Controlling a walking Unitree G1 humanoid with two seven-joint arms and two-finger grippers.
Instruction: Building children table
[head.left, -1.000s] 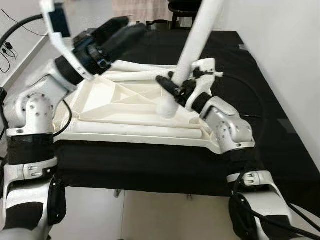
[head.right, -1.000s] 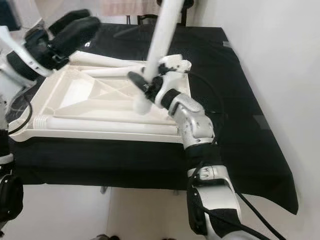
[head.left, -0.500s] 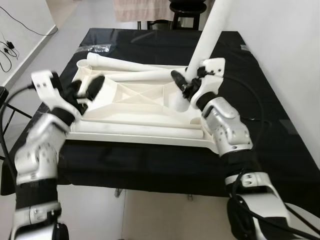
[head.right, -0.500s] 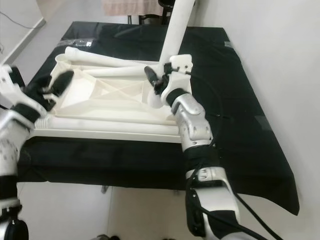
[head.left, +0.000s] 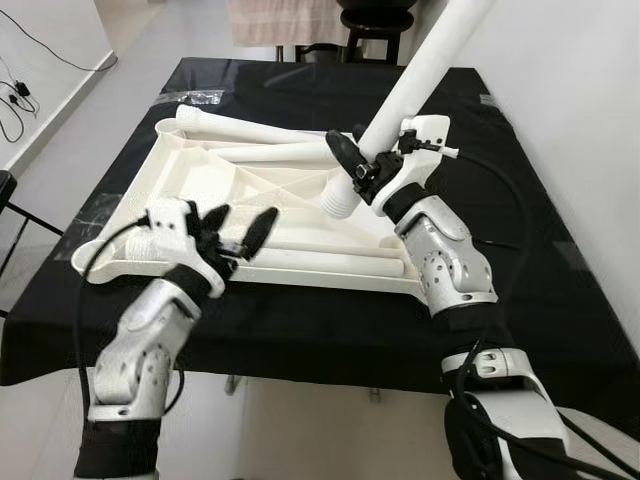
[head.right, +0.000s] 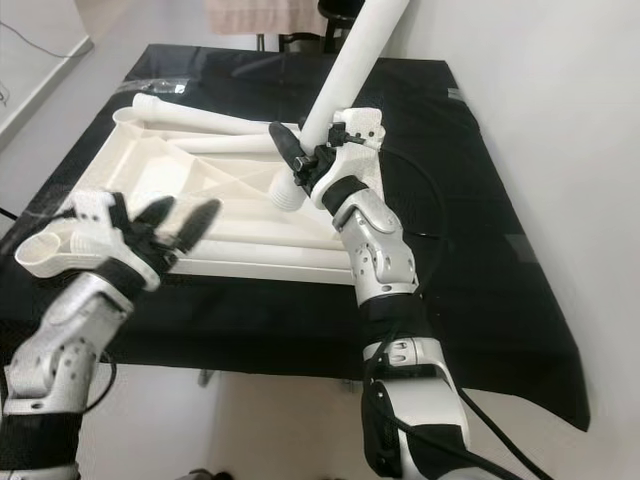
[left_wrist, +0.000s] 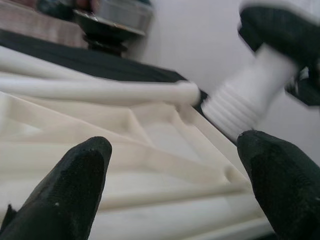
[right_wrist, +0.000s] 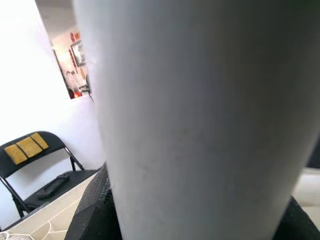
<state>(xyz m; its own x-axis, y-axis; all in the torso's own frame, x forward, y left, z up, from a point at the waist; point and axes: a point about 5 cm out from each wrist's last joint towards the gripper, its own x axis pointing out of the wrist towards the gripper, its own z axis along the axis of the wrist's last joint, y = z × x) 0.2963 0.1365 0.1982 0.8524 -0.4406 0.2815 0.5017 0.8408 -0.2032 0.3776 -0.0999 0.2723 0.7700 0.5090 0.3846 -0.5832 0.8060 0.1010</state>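
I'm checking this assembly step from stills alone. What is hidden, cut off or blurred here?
- Top end of the long white plastic table leg: cut off by the upper edge in both eye views.
- Right hand fingers' contact: the leg hides it in the right wrist view.
- Threaded leg end: blurred in the left wrist view.
- Upturned white plastic tabletop's right corner: behind the right arm.

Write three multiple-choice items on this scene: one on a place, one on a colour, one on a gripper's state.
1. Where does the upturned white tabletop lie?
A. on the black-covered table
B. on the floor
C. on a chair

2. What colour is the table leg in the right gripper?
A. black
B. white
C. red

3. How is the left gripper?
A. shut on a leg
B. shut on the tabletop
C. open, holding nothing

Answers: 1 A, the tabletop rests on the black cloth; 2 B, the tilted leg is white; 3 C, its fingers stand spread above the tabletop's near edge.
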